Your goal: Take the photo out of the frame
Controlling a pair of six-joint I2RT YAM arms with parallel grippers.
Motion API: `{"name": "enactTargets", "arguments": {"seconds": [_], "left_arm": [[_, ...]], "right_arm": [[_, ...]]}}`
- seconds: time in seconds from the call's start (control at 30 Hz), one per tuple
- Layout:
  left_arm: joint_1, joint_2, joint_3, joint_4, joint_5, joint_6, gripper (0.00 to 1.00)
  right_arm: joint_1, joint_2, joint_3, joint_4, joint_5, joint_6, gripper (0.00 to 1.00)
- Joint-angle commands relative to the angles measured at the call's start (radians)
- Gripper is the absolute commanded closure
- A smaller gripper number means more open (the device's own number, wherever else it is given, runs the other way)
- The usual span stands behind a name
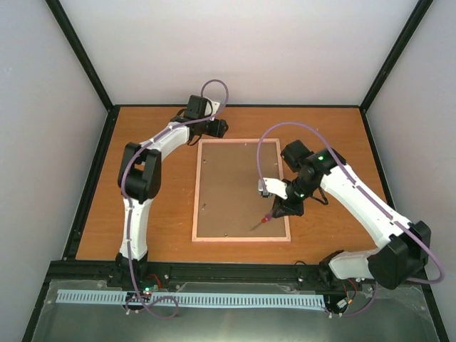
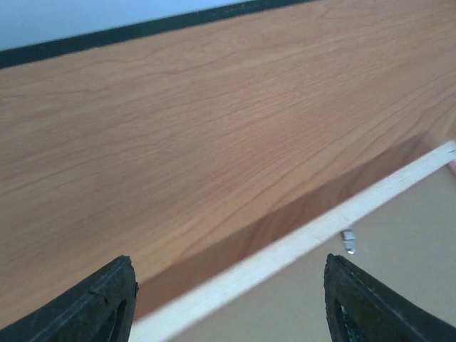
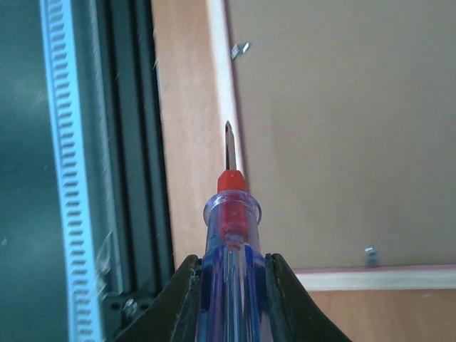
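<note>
Frame (image 1: 228,185) back-up, right hand (image 1: 276,210) over its near-right corner — clamping screwdriver (image 3: 229,221)

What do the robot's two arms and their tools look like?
The left arm and right arm are white tubular links with bulky black joints. A purple cable loops along each. Small green lights glow on the right one. The left tool and right tool have black fingers.

Pink, brown, orange
Rectangular pink-edged frame (image 1: 228,196) has brown hardboard back; plastic screwdriver (image 3: 230,214) is clear blue, red-collared; wooden table (image 1: 171,214) orange, grained.
</note>
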Motion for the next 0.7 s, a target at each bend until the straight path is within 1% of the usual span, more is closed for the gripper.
{"name": "enactTargets", "arguments": {"seconds": [0.0, 0.1, 0.23, 0.3, 0.4, 0.53, 0.67], "left_arm": [[0.016, 0.160, 0.206, -0.116, 0.171, 0.161, 0.28], [0.018, 0.237, 0.300, -0.155, 0.202, 0.196, 0.27], [0.018, 0.272, 0.316, -0.163, 0.237, 0.213, 0.27], [0.018, 0.300, 0.357, -0.198, 0.242, 0.217, 0.27], [0.018, 0.321, 0.384, -0.219, 0.240, 0.213, 0.26], [0.018, 0.342, 0.412, -0.240, 0.189, 0.178, 0.22], [0.022, 0.368, 0.439, -0.289, 0.205, 0.130, 0.22]], "right_arm": [[0.016, 0.033, -0.039, -0.138, 0.013, -0.086, 0.97], [0.033, 0.034, -0.046, -0.163, 0.001, -0.095, 0.97], [0.082, 0.042, -0.088, -0.163, 0.038, -0.084, 0.97], [0.087, 0.061, -0.097, -0.162, 0.052, -0.075, 0.97], [0.087, 0.092, -0.102, -0.093, 0.126, -0.007, 0.97], [0.087, 0.103, -0.096, -0.014, 0.240, 0.068, 0.97], [0.087, 0.105, -0.081, 0.023, 0.305, 0.099, 0.97]]}}
